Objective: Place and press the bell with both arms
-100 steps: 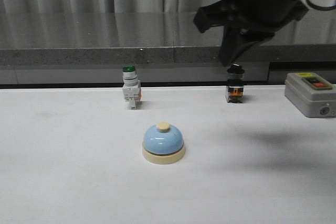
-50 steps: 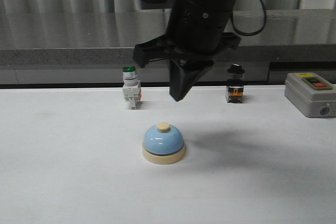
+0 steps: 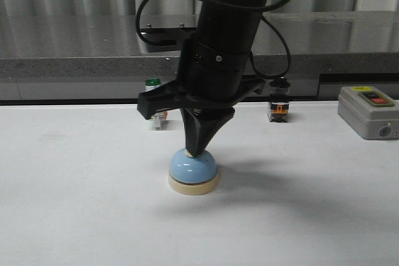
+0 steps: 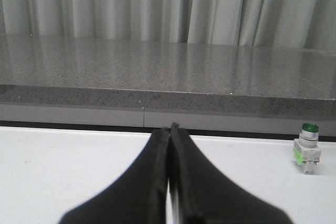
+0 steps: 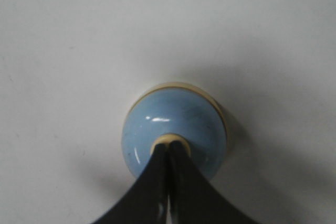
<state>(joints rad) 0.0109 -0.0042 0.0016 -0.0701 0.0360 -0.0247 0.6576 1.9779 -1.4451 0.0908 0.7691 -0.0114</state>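
Even soft light, faint shadows, slight blur

The right gripper (image 3: 196,151), fingers pressed together, points straight down onto the top of the bell (image 3: 194,172). A grey button box (image 3: 368,111) sits at the bell's two o'clock, a black switch (image 3: 278,105) at one o'clock.

Front view: you look forward, low over the white table (image 3: 75,216), toward the grey counter (image 3: 75,48).
Left wrist view: level, facing the same counter (image 4: 105,66) and curtain.
Right wrist view: close, straight down on the bell (image 5: 176,124).
Shared: the bell (image 3: 194,167) appears in front and right wrist views; the green-capped switch (image 4: 307,148) in front and left wrist views.
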